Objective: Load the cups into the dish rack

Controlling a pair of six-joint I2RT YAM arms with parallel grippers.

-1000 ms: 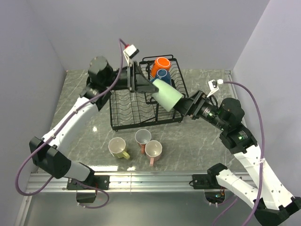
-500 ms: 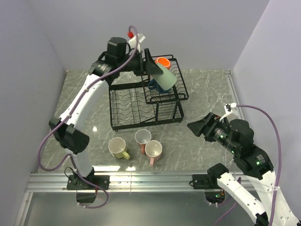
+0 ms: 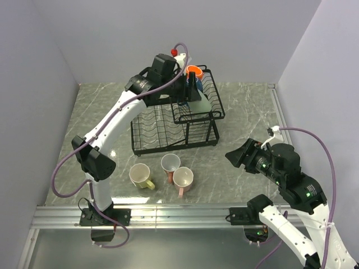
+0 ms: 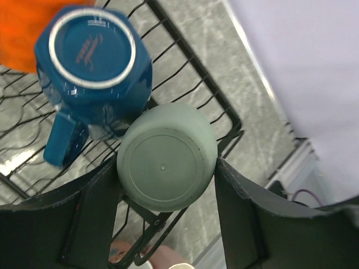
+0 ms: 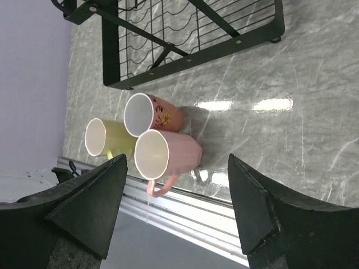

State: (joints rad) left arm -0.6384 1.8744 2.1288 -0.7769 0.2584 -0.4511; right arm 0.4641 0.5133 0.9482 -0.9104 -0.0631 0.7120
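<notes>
My left gripper (image 3: 193,96) is shut on the pale green cup (image 3: 201,105), which is upside down at the front right corner of the dish rack's upper basket (image 3: 217,103). In the left wrist view its base (image 4: 166,158) sits between both fingers (image 4: 92,218), beside the upturned blue cup (image 4: 92,50) and the orange cup (image 4: 33,25). The orange cup (image 3: 194,72) lies at the basket's back. The yellow cup (image 3: 140,176), salmon cup (image 3: 170,163) and pink cup (image 3: 183,178) stand on the table before the rack. My right gripper (image 3: 235,156) is open and empty; its wrist view shows them (image 5: 168,154).
The rack's lower tray (image 3: 154,131) with plate slots holds no cups. A metal rail (image 3: 179,212) runs along the near table edge. Walls close in on the left, back and right. The salmon cup (image 5: 160,115) touches the pink one.
The pale green cup passed from my right gripper to my left. My left arm swung it right and down to the upper basket. My right arm drew back to the right, open.
</notes>
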